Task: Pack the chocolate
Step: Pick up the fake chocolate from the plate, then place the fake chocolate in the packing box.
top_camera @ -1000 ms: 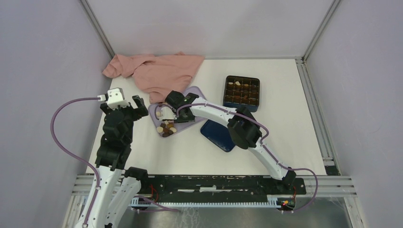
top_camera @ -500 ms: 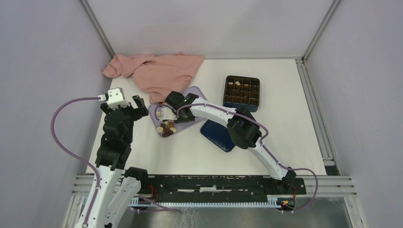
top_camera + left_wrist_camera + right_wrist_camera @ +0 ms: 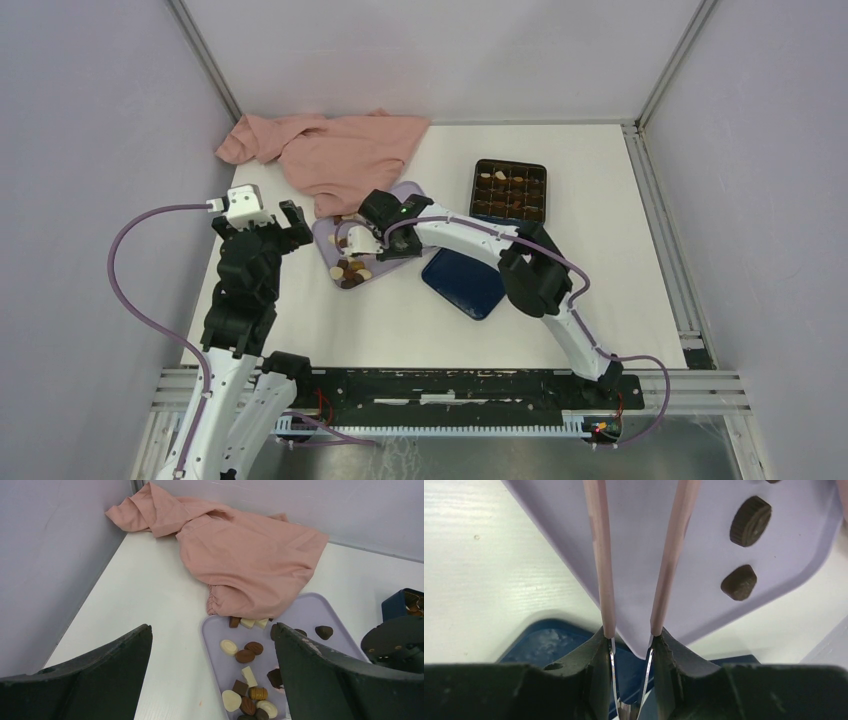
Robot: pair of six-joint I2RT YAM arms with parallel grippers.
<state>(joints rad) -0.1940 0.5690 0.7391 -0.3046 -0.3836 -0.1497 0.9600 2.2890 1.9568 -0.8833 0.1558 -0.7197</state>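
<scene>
Lilac tray [image 3: 724, 540]: right wrist shows two dark chocolates [image 3: 750, 521].

Enclosure: white table [image 3: 620, 260], matte surface, evenly lit, bounded by plain pale lilac walls [image 3: 90, 150] on the left, far and right sides. Aluminium frame rails [image 3: 660, 60] rise from the table's far corners; a black mounting rail [image 3: 450, 385] spans its near edge.

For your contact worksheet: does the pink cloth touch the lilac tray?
Touching. The left wrist view shows the pink cloth lying over the far edge of the lilac tray, its hem covering the rim and partly hiding some chocolates there.
</scene>
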